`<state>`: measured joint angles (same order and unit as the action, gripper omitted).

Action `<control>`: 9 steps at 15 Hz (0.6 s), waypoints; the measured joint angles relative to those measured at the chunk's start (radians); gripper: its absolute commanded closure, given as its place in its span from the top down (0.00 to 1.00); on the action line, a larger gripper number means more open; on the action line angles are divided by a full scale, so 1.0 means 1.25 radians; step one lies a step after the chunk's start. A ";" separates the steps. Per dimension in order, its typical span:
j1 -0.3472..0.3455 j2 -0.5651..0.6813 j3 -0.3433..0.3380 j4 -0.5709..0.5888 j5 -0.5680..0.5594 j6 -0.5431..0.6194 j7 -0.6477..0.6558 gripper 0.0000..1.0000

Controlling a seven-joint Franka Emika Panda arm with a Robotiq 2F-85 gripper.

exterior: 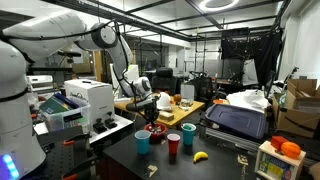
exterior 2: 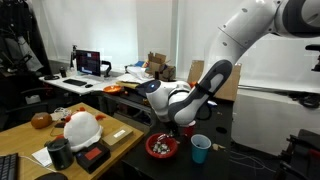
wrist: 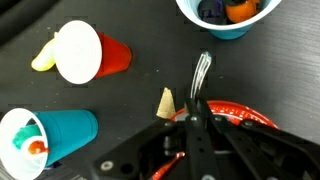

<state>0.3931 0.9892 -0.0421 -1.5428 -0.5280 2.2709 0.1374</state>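
Observation:
My gripper [wrist: 196, 112] hangs just over the rim of a red bowl [wrist: 245, 110] on a black table. It is shut on a thin silver utensil [wrist: 201, 70] that sticks out past the fingertips. A small tan wedge [wrist: 165, 103] lies beside the bowl's rim. The gripper shows above the bowl in both exterior views [exterior: 150, 108] [exterior 2: 176, 124]. The red bowl [exterior 2: 162, 147] holds several small coloured pieces.
A red cup [wrist: 80, 52] stands near a yellow banana [wrist: 42, 58]. A blue cup [wrist: 40, 140] holds small items. Another blue cup [wrist: 225, 15] holds orange and dark pieces. In an exterior view, the cups [exterior: 173, 145] and banana [exterior: 200, 156] sit well back from the table's front edge.

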 measured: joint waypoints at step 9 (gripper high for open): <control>0.005 0.026 0.000 0.000 -0.008 -0.041 -0.052 0.01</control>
<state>0.3999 1.0220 -0.0421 -1.5425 -0.5377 2.2199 0.0720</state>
